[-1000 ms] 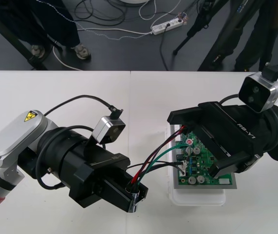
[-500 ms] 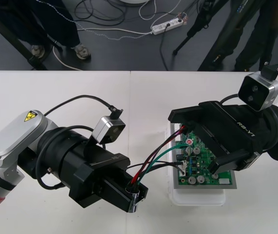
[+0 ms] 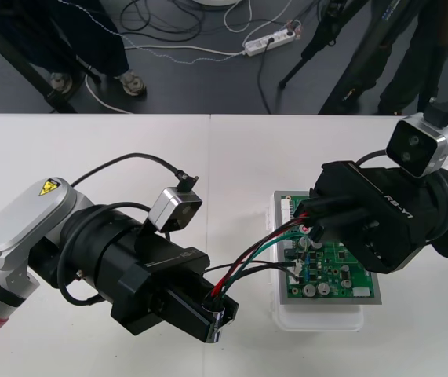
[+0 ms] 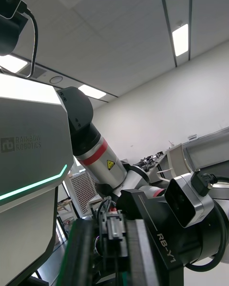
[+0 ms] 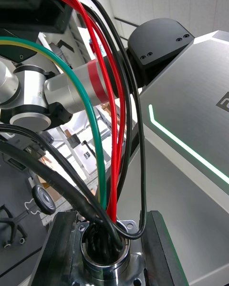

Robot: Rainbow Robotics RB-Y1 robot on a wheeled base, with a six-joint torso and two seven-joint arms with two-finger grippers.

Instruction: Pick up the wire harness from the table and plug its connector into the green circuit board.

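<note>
The left gripper is squeezing the harness [image 3: 256, 253] on its socket [image 5: 102, 257], the right gripper [image 3: 314, 222] is still closing on its plug [image 4: 114, 229] over the green board [image 3: 337, 271], so stretching it may tug the plug crooked.

The plain white table [image 3: 90, 149] spans the front view, and its far edge runs straight across below a strip of dark floor [image 3: 200, 86]. A thin seam [image 3: 210, 157] runs from that far edge toward the near side, dividing the top into two panels. The only thing resting directly on the table is a white base [image 3: 318, 320], which lies flat on the right panel, apart from the seam and square to the table's edges. Its rounded near rim juts out from under the green circuit board [image 3: 341, 271] that it carries. The board lies level, with small round silver components [image 3: 308, 290] along its near edge.
</note>
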